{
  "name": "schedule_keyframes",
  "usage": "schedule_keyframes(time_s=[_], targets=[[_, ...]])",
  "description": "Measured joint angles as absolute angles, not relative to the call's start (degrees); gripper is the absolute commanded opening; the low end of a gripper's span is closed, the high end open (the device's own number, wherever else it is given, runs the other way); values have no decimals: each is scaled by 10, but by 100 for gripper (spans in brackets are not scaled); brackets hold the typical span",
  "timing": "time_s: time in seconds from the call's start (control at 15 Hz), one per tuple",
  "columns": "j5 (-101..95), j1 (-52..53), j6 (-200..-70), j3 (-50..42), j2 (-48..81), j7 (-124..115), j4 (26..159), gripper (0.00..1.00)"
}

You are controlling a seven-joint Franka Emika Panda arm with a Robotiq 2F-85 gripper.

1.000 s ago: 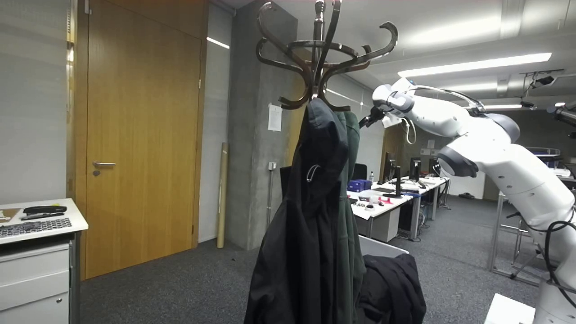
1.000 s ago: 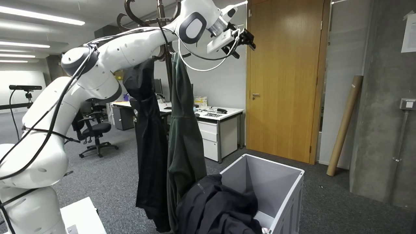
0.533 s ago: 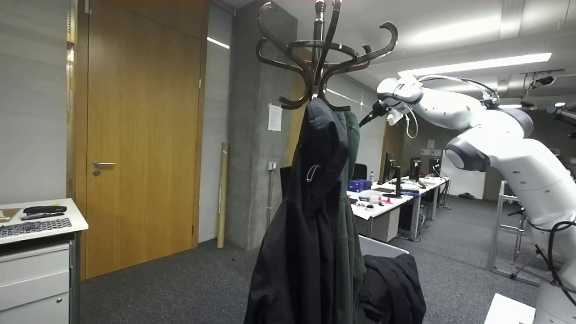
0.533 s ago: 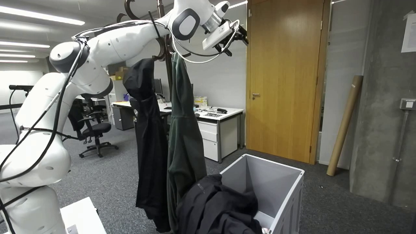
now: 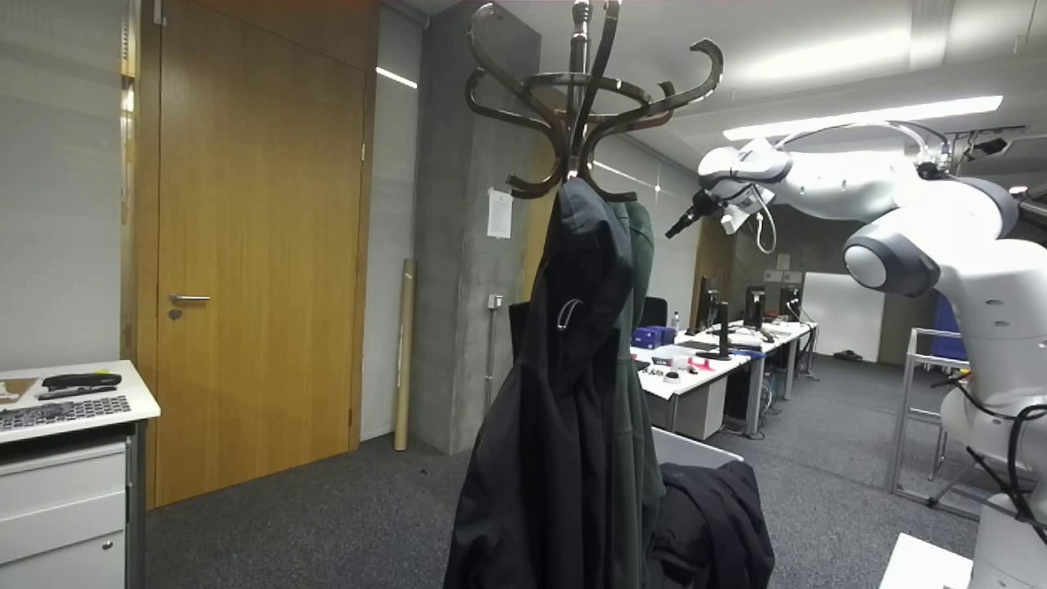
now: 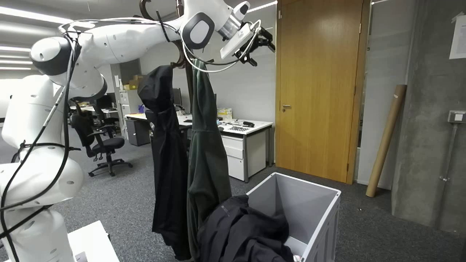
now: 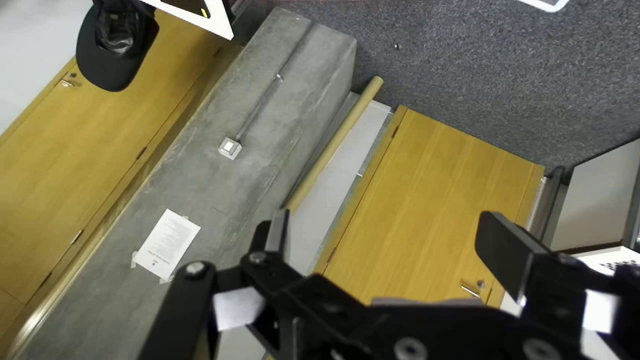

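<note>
Green jacket (image 6: 207, 142) hung from the coat stand (image 6: 189, 83), at seven o'clock from the hand (image 6: 263, 55) in an exterior view; a black jacket (image 6: 247, 229) lay partly in the grey crate (image 6: 305, 200) at six. The arm (image 6: 123, 42) had just drawn back, fingers (image 7: 505, 250) apart, engaging no garment.

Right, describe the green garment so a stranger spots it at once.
Find the coat stand, near the grey bin. The garment hangs from it, beside a jacket. It is dark green; the jacket is black.
</note>
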State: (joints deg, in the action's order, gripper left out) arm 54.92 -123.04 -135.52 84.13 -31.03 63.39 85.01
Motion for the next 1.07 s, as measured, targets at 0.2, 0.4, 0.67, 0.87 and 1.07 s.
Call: schedule_keyframes(time_s=[0.2,0.4,0.67,0.87,1.07], targets=[[484,-1143,-1400,800,-267,626,909,100],[469,-1042,-1415,723,-240,621,957,100],[510,-930,-1411,608,-254,629,1006,100],[529,-872,-1405,544,-284,629,1046,100],[470,-796,-1411,483,-300,592,1091,100]])
